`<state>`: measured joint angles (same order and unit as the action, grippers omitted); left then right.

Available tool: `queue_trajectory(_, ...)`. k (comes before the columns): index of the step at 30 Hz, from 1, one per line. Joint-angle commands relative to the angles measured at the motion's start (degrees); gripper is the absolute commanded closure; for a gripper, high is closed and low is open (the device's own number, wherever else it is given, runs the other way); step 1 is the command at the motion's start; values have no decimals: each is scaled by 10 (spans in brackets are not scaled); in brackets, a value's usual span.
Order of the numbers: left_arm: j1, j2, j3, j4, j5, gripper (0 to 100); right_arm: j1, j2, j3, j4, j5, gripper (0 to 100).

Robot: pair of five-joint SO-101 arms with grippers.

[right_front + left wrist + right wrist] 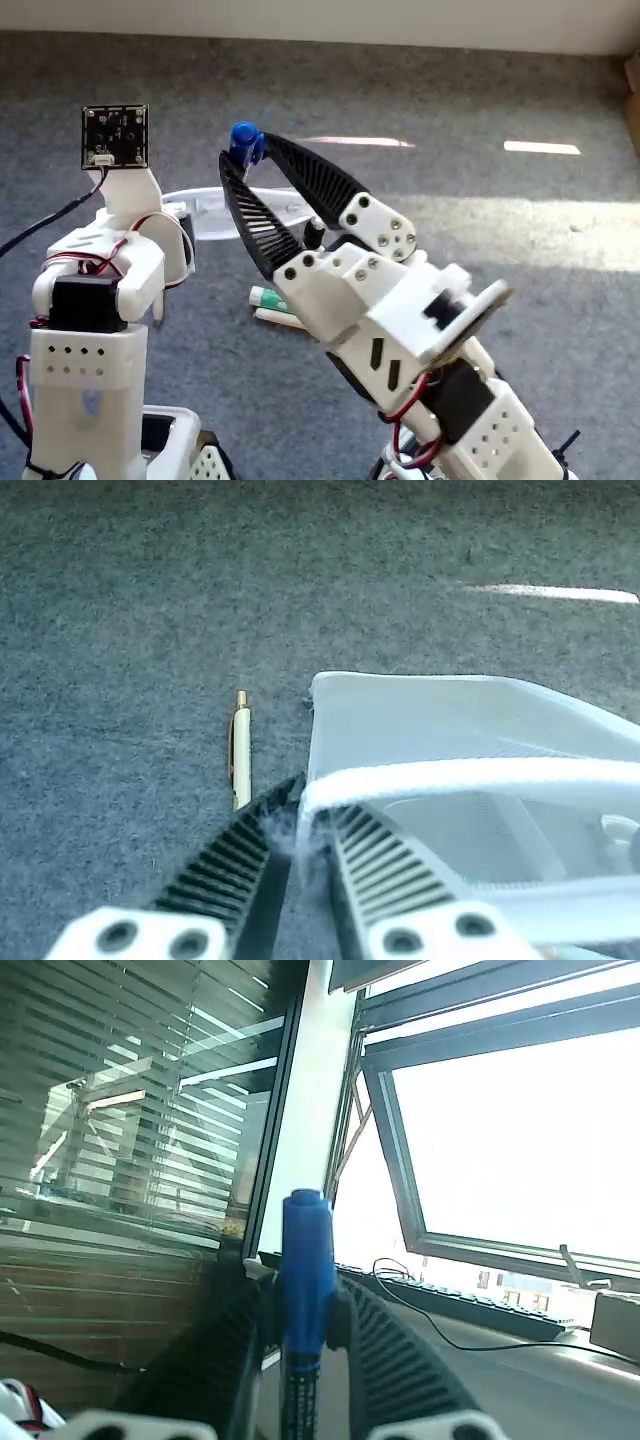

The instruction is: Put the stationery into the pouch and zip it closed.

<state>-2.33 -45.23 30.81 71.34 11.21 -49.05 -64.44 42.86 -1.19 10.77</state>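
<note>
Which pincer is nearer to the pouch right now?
Left. The left pincer grips the pouch by its rim; the right pincer is up in the air, apart from it, holding a blue marker.

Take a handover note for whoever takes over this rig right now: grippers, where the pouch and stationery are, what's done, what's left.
Left gripper: shut on the rim of the mesh pouch, which is open.
Right gripper: shut on the blue marker, raised high above the table.
Loose: a cream pen beside the pouch; a green-and-white stick and a pale stick near the right arm. The pen may be one of these.
Done: marker picked up, pouch held open.
Left: drop the marker in, collect the loose pieces, zip the pouch closed.
</note>
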Motion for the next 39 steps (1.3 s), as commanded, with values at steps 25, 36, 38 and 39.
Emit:
queue_trajectory(25, -15, 11, 2, -20, 6, 993, 0, -6, 197, -187, 77, 993)
queue_trajectory(36, -15, 11, 2, -20, 6, 993, -1, -8, 278, -204, 77, 993)
queue_trajectory(38, -15, 11, 2, -20, 6, 993, -1, -7, 287, -204, 77, 993)
queue_trajectory(39, -15, 11, 2, -20, 6, 993, -1, -6, 291, -204, 77, 993)
